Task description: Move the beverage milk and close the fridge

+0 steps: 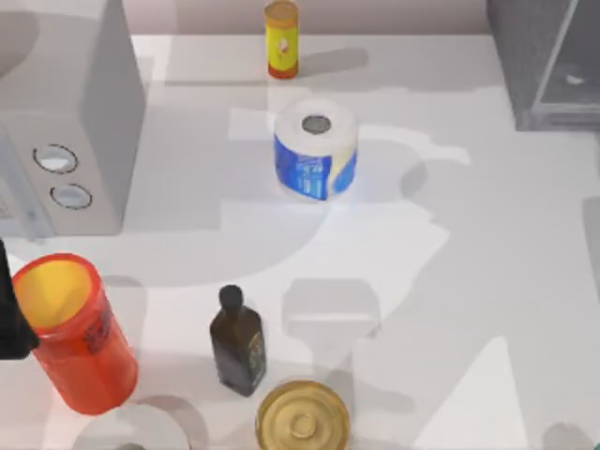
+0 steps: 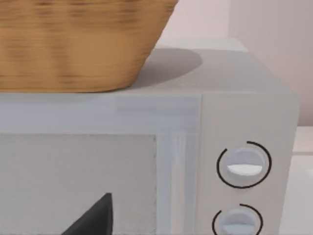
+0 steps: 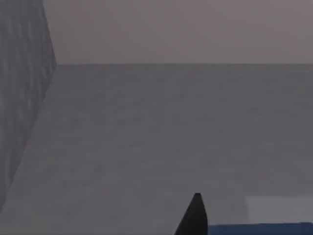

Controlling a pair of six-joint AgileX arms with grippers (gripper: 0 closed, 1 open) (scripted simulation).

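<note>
The right gripper [image 3: 195, 218] is sitting inside the fridge [image 3: 24, 98], facing its grey back wall; whether it is open or closed cannot be told. The milk [image 3: 276, 215] is showing just beside it, white with a blue band. In the top view the fridge is standing at the table's 1 o'clock corner. The left gripper [image 2: 93, 220] is idling at 8 o'clock, facing the microwave [image 2: 234, 161], its state also untellable; a basket [image 2: 73, 44] is resting on top
</note>
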